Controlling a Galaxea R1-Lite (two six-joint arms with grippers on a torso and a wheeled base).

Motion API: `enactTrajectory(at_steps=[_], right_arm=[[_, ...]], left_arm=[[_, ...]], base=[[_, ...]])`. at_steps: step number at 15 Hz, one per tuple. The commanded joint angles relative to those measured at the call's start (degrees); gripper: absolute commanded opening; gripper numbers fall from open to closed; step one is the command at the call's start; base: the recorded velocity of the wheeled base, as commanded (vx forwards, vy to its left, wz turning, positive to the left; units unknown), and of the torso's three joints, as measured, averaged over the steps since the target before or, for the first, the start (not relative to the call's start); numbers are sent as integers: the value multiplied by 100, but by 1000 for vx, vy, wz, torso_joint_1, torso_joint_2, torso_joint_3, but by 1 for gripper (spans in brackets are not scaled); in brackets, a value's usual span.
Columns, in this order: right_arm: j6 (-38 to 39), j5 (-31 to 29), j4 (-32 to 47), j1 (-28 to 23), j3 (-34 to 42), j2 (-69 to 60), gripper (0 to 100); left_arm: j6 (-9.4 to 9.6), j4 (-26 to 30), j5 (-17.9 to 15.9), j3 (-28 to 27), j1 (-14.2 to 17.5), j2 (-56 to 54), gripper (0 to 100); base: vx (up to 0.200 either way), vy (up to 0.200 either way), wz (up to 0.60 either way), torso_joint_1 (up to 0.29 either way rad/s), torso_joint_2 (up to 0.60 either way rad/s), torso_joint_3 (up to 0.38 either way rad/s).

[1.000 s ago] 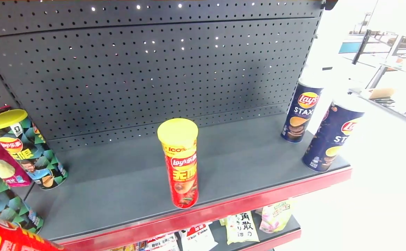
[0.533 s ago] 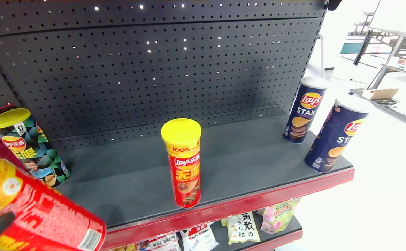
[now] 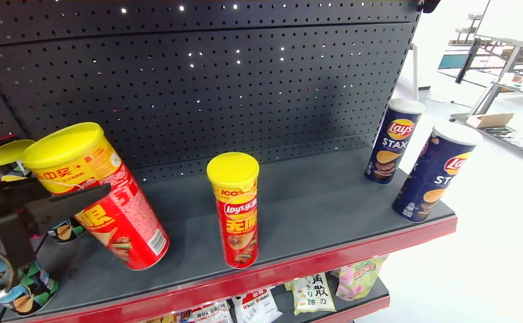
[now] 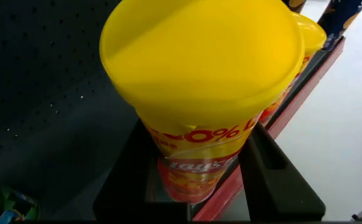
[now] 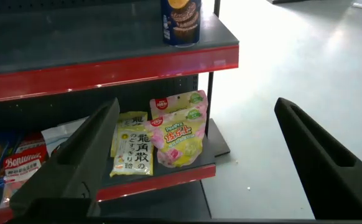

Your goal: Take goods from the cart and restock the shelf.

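A red can [image 3: 122, 220] with a yellow lid is held tilted over the left part of the shelf [image 3: 315, 202], its lid leaned to the left and its base brought low near the board; whether the base is touching the board cannot be told. The can is clasped on both sides, just under the lid, by the left claw [image 4: 199, 177], whose jaws are closed against it. A standing red can [image 3: 236, 211] of the same kind is placed just beside it toward the middle, green-patterned cans [image 3: 28, 287] are crowded close on the other side, and two dark blue cans [image 3: 391, 143] are set well apart at the far right end. The right claw [image 5: 199, 155] is spread wide with nothing in it, held back from the snack bags [image 5: 175, 134] of the lower shelf. Restocking is judged to be under way, with the placing not yet finished. If the can is let go while so tilted, it is likely to be tipped over and rolled past the red front edge [image 3: 288, 269]. If it is swung upright too broadly, the standing red can may be knocked down, and the green-patterned cans may be struck when the claw is drawn back.
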Motion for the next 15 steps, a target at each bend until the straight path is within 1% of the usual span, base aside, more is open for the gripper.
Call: enactTrajectory(at_steps=[1, 2, 3, 5, 7, 9, 12, 15], right_arm=[[-2, 3, 0, 1, -4, -2, 100], [-2, 3, 0, 1, 5, -2, 100], [-2, 3, 0, 1, -4, -2, 100], [-2, 3, 0, 1, 5, -2, 100], [-2, 3, 0, 1, 5, -2, 100], [-2, 3, 0, 1, -4, -2, 100], [-2, 3, 0, 1, -4, -2, 100], [-2, 3, 0, 1, -4, -2, 100]], left_arm=[[4, -181, 20, -120, -58, 655, 0], [-5, -436, 29, -129, -58, 857, 0], [-5, -524, 29, -173, -76, 962, 0], [-5, -533, 82, -349, -261, 1147, 0], [-5, -542, 135, -454, -305, 1296, 0], [-14, -542, 179, -445, -305, 1340, 0], [-22, -550, 179, -507, -305, 1578, 0], [-5, -559, 170, -841, -375, 1991, 0]], base=[[0, 0, 0, 0, 0, 0], [0, 0, 0, 0, 0, 0], [0, 0, 0, 0, 0, 0], [0, 0, 0, 0, 0, 0], [0, 0, 0, 0, 0, 0], [0, 0, 0, 0, 0, 0], [0, 0, 0, 0, 0, 0], [0, 0, 0, 0, 0, 0]])
